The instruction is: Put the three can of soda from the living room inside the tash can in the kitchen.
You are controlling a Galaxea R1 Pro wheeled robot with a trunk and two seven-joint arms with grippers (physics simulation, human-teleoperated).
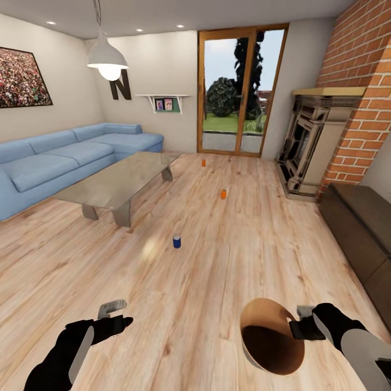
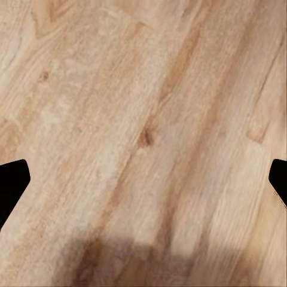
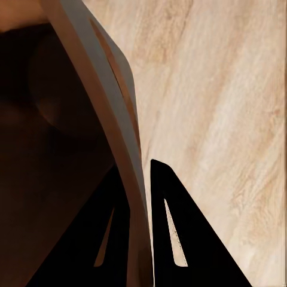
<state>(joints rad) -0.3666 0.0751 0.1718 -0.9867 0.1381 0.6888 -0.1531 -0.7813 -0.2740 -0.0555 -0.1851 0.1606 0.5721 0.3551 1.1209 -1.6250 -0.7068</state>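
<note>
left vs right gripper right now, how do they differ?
The left gripper is open and empty, fingers spread wide over bare wood floor. The right gripper is shut on the rim of the trash can, one finger inside the wall and one outside, holding it tilted with its copper interior showing. Both hang low over the floor, short of the cans.

Domestic living room: light blue sofa (image 1: pixel 70 155) at left, coffee table (image 1: pixel 117 182) centre-left, brick fireplace (image 1: pixel 317 141) at right, glass doors (image 1: pixel 241 89) top centre.

open plank floor (image 1: pixel 228 271) ahead, coffee table (image 1: pixel 117 182) apparently crowding the left
</note>
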